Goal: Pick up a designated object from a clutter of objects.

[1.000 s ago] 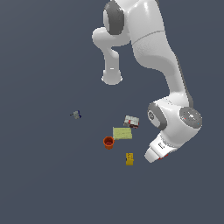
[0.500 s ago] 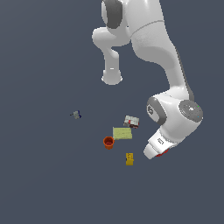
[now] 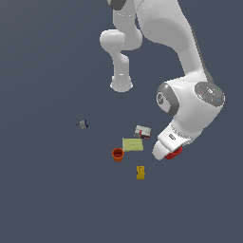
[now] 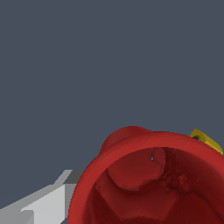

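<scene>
Red cup (image 4: pixel 153 183) directly under the gripper (image 3: pixel 167 153), mouth up toward the wrist camera, rim filling the near view; in the exterior view only a red sliver visible beneath the hand, at the clutter's edge toward the exterior view's right. One grey finger (image 4: pixel 43 203) just beside the outer wall (opposite finger hidden), so grip state undeterminable. Yellow box (image 3: pixel 140 172) close behind the rim; green block (image 3: pixel 132 144), orange cup (image 3: pixel 117 154) and white-red box (image 3: pixel 142 131) well clear.
</scene>
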You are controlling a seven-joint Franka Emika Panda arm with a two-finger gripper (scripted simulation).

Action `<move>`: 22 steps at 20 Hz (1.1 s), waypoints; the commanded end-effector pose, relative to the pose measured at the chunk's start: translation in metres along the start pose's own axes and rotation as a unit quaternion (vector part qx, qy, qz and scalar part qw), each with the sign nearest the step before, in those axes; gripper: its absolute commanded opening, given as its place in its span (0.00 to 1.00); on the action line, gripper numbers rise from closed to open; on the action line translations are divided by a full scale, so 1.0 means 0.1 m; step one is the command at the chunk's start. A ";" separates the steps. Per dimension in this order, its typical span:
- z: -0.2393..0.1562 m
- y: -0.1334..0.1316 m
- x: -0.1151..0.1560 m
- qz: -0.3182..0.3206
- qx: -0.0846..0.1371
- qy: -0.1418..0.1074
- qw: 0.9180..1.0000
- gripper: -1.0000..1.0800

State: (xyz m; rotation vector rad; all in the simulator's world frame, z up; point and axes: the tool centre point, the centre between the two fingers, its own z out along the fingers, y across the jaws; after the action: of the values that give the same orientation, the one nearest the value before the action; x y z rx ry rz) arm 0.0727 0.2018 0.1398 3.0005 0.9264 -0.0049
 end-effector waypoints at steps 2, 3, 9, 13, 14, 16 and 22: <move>-0.34 0.04 -0.14 0.000 -0.001 0.001 1.000 0.00; -0.44 0.05 -0.19 0.000 -0.001 0.001 1.000 0.00; -1.06 0.12 -0.46 0.000 0.000 0.001 1.000 0.00; -1.51 0.17 -0.65 0.000 0.000 0.002 1.000 0.00; -1.62 0.18 -0.70 0.000 0.000 0.002 1.000 0.00; -1.83 0.20 -0.78 0.000 0.000 0.002 1.000 0.00; -2.38 0.27 -1.00 -0.001 0.001 0.002 1.000 0.00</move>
State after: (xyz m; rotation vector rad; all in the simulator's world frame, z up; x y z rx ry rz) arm 0.0095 0.1276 0.3640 3.0025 0.9280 -0.0005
